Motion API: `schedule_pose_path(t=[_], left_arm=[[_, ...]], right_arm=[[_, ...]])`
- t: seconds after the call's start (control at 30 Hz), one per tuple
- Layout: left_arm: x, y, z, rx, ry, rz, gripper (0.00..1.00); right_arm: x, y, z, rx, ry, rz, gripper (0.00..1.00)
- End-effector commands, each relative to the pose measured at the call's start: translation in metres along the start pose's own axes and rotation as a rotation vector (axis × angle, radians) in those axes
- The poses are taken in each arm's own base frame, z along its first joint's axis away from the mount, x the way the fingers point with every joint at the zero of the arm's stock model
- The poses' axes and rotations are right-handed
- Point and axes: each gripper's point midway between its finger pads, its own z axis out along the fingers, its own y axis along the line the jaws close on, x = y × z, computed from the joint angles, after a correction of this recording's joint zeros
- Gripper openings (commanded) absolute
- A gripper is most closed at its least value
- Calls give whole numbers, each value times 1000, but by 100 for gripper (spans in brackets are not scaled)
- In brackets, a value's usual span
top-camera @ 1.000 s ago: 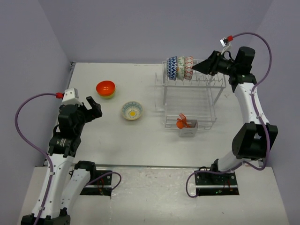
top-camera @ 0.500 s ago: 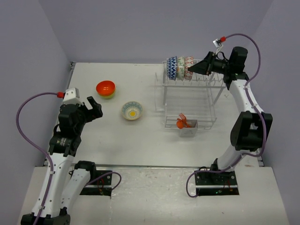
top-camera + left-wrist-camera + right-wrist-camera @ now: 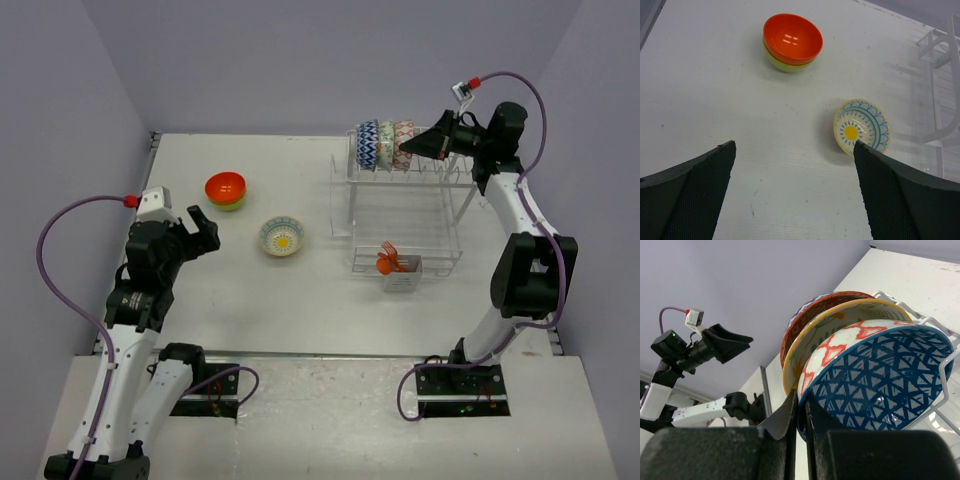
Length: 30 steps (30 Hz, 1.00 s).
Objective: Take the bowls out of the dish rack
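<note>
From above: three bowls sit on the desk (image 3: 200, 290), an orange bowl (image 3: 225, 186) nested in a lime bowl (image 3: 229, 204), and a yellow-centred bowl (image 3: 282, 236) close by. Three racked bowls (image 3: 385, 146) stand on edge in the dish rack (image 3: 405, 215). I judge the job half done.

Left wrist: my left claw (image 3: 794, 145) gapes wide, empty, above the desk.

Right wrist: my right claw (image 3: 801, 405) looks pinched onto the nearest bowl (image 3: 880, 380), at its rim.

No legible text, labels, brands, numbers or signs on anything in view.
</note>
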Motion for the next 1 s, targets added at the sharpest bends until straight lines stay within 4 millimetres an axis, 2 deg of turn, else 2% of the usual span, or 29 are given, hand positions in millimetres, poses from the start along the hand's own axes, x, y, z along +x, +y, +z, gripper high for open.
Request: schedule_pose_path(t=[0.0,0.43,0.73,0.97], left_arm=[[-6,-7,2,35,-29,20,100],[-7,-6,1,35,-34,19,100],[-7,-6,1,31,-36,19,100],[-7,-4,2,23,-37,17,100]], right_arm=[[-6,9,-2,-13,-19,-58,0],[-26,54,-21,-45,-88,-180,0],[-38,68,-35,-18,-150,-230,0],[-47,90,-43,-11,-181,-276,0]])
